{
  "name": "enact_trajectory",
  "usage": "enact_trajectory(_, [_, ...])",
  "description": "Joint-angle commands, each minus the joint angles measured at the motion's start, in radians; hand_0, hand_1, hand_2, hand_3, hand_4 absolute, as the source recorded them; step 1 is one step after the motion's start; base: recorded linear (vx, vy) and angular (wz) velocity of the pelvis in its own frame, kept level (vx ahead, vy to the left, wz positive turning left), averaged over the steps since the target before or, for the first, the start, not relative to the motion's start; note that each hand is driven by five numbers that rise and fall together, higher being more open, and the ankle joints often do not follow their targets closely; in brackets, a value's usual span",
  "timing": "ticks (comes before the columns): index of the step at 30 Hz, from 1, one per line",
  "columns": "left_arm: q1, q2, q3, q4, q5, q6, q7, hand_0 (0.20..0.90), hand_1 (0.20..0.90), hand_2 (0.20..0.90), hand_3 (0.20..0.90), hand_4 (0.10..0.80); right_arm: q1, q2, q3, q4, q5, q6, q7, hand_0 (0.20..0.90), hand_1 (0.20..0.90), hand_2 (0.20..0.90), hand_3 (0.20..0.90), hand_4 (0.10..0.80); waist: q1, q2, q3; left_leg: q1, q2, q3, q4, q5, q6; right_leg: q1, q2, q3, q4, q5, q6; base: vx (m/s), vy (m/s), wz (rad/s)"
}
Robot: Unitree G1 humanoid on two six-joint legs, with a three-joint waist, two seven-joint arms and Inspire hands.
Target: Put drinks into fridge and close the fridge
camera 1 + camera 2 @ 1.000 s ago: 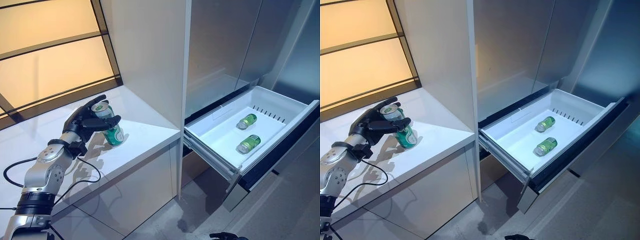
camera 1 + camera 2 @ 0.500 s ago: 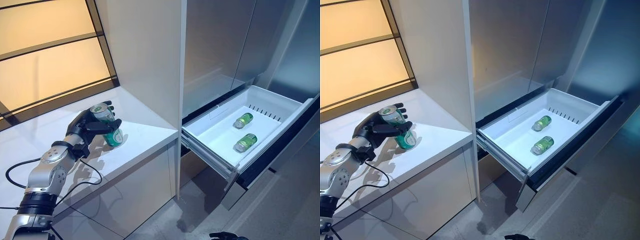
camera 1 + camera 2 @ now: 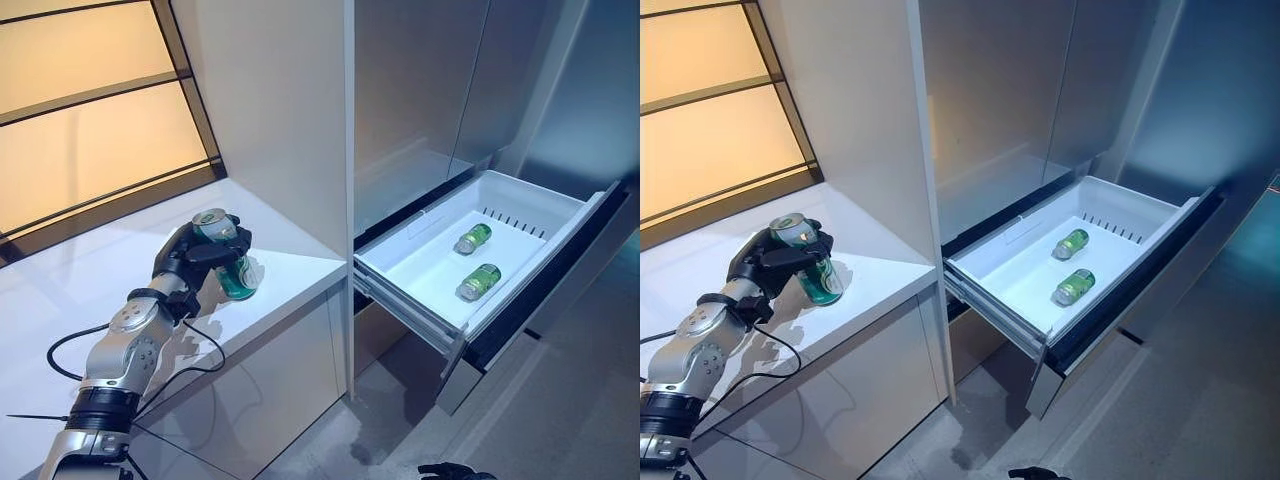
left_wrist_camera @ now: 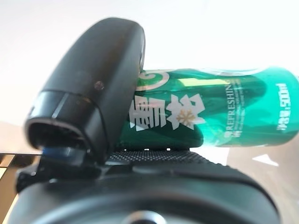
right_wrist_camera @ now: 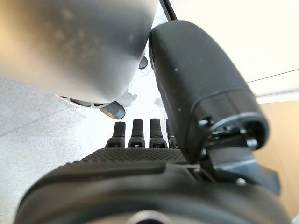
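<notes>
- The right hand (image 5: 154, 135) is seen in its own wrist view and just at the bottom edge of the eye views, hanging low over the floor, with its fingers straight and nothing held
- A green can (image 3: 230, 268) is wrapped by the curled fingers and thumb of the left hand (image 3: 196, 256); it stands upright on the white counter (image 3: 290, 275)
- The can is judged to be stiff and smooth – it may slip if it is held loosely, and it may dent if it is squeezed too hard. It looks best held round the middle, as it is now. How heavy it is cannot be told
- Further off, the white fridge drawer (image 3: 520, 195) is pulled out – two more green cans (image 3: 479, 281) (image 3: 471, 238) are lying on their sides in it, a little apart
- Space for one more can is seen beside them, and the drawer is not yet closed
</notes>
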Motion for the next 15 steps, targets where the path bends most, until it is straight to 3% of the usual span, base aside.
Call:
enact_trajectory(1, [-0.212,0.041,0.071,-0.069,-0.054,-0.183,-0.003,0.300,0.300,0.300,0.200,0.100,0.003,-0.016,0.048,0.028,-0.019,0.005,0.009,0.900,0.900,0.900,0.900,0.800,-0.009,-0.018,-0.017,0.011,-0.044,0.094,0.007,-0.055,0.017,-0.009,0.007,0.090,0.083,-0.082,0.022,0.000,0.000,0.00])
enact_trajectory(5, [-0.220,0.040,0.067,-0.172,-0.112,-0.186,-0.019,0.300,0.300,0.300,0.200,0.100,-0.002,-0.018,0.061,-0.037,0.009,-0.042,0.033,0.900,0.900,0.900,0.900,0.800,-0.007,-0.021,-0.014,0.011,-0.043,0.092,0.006,-0.055,0.018,-0.007,0.007,0.090,0.078,-0.079,0.022,0.000,0.000,0.00])
enact_trajectory(8, [-0.218,0.026,0.059,-0.256,-0.135,-0.198,-0.056,0.300,0.300,0.300,0.200,0.100,0.002,-0.023,0.098,-0.206,0.017,-0.082,0.052,0.900,0.900,0.900,0.900,0.800,-0.006,-0.024,-0.009,0.008,-0.042,0.090,0.005,-0.051,0.018,-0.009,0.006,0.090,0.078,-0.075,0.021,-0.038,-0.014,0.00])
enact_trajectory(12, [-0.223,0.012,0.040,-0.319,-0.158,-0.206,-0.111,0.300,0.300,0.300,0.200,0.100,0.021,-0.022,0.123,-0.463,0.085,-0.055,0.069,0.900,0.900,0.900,0.900,0.800,-0.015,-0.030,-0.003,0.005,-0.042,0.089,0.004,-0.048,0.017,-0.012,0.006,0.089,0.075,-0.071,0.022,-0.058,-0.021,0.00])
enact_trajectory(15, [-0.227,0.019,0.008,-0.373,-0.176,-0.219,-0.151,0.300,0.300,0.300,0.200,0.100,0.054,-0.014,0.122,-0.720,0.163,0.020,0.110,0.900,0.900,0.900,0.900,0.800,-0.030,-0.037,0.005,0.005,-0.044,0.092,0.003,-0.048,0.016,-0.013,0.005,0.090,0.069,-0.063,0.027,-0.072,-0.023,-0.01])
